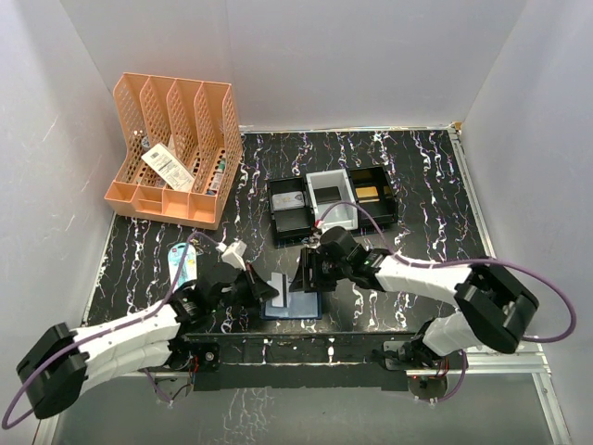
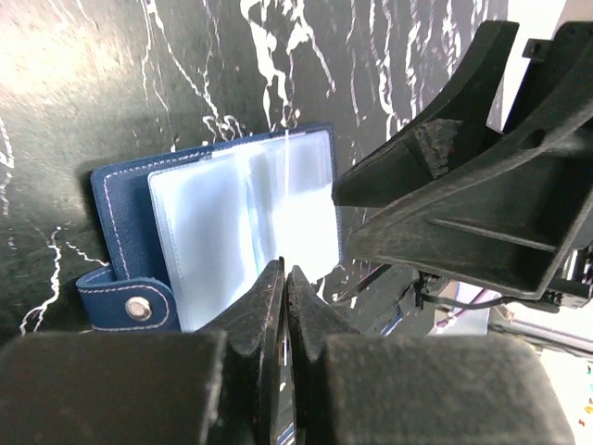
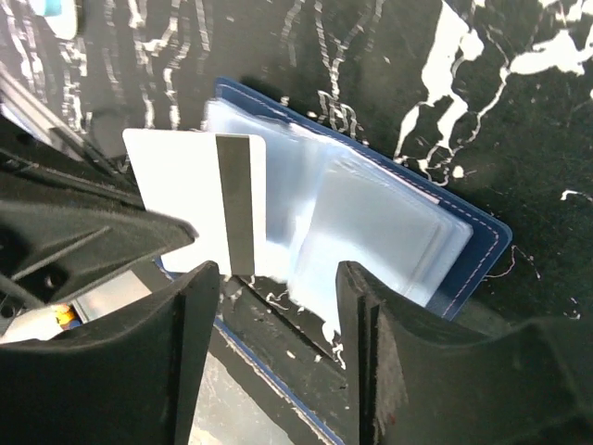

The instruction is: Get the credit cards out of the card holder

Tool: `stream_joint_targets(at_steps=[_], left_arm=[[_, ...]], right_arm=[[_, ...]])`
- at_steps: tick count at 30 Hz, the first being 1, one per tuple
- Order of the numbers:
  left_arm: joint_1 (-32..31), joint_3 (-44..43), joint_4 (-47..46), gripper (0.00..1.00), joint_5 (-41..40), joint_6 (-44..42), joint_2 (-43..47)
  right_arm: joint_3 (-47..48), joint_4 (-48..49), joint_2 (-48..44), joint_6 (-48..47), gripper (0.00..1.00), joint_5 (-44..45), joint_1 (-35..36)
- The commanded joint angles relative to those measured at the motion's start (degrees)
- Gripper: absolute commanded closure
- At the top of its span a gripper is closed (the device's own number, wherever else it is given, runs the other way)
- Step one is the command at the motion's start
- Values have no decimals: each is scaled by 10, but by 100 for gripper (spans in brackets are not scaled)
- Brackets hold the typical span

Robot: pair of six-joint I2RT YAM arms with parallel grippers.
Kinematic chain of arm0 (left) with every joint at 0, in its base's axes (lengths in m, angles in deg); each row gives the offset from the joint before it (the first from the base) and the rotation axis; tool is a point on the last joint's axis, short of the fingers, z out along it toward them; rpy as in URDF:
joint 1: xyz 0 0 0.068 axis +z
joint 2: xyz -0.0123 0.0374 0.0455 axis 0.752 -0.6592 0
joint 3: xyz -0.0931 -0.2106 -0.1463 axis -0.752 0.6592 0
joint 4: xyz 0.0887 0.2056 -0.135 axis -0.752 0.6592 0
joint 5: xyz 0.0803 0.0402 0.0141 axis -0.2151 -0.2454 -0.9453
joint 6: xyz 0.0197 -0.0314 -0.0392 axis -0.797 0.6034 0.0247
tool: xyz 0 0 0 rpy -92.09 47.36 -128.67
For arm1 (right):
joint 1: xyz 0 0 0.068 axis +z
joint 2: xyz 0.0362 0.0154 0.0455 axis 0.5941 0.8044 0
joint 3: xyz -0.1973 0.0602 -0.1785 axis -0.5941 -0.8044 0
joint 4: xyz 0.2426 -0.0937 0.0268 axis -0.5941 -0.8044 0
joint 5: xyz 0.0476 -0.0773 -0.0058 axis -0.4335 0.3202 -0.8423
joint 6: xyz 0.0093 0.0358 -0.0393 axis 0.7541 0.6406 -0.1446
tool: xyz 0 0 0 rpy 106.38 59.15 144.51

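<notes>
The navy-blue card holder (image 1: 298, 307) (image 2: 116, 195) (image 3: 473, 243) lies open near the table's front edge, its clear sleeves facing up. My left gripper (image 1: 269, 291) (image 2: 285, 274) is shut on a white credit card (image 1: 278, 283) (image 3: 185, 185) with a grey stripe. It holds the card on edge over the holder's left half. In the left wrist view the card (image 2: 289, 185) shows only as a thin line. I cannot tell whether the card's far edge still sits in a sleeve. My right gripper (image 1: 310, 273) (image 3: 278, 286) (image 2: 435, 204) hovers open just over the holder's near edge, with nothing between its fingers.
An orange file rack (image 1: 171, 148) stands at the back left. Behind the holder sit a black tray (image 1: 289, 209), a white tray (image 1: 332, 197) and another black tray (image 1: 372, 193). A pale blue oval case (image 1: 182, 262) lies behind my left arm.
</notes>
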Motion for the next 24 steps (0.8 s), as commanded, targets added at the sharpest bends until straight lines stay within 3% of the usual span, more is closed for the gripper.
stream_joint_targets(at_steps=[1, 6, 11, 18, 22, 24], left_arm=[[-2, -29, 132, 100, -64, -13, 101], [1, -25, 156, 100, -73, -17, 179], [9, 12, 52, 100, 0, -24, 186], [118, 41, -80, 100, 154, 18, 132], [173, 41, -175, 100, 250, 57, 118], [176, 22, -158, 100, 259, 43, 117]], right_arm=[[7, 32, -63, -14, 46, 27, -11], [-39, 80, -123, -7, 42, 61, -32], [-121, 194, -204, 16, 38, 81, -43], [-143, 203, -282, 16, 7, 62, -55], [-134, 197, -294, 18, 3, 7, -85], [-134, 207, -292, 26, 2, -32, -116]])
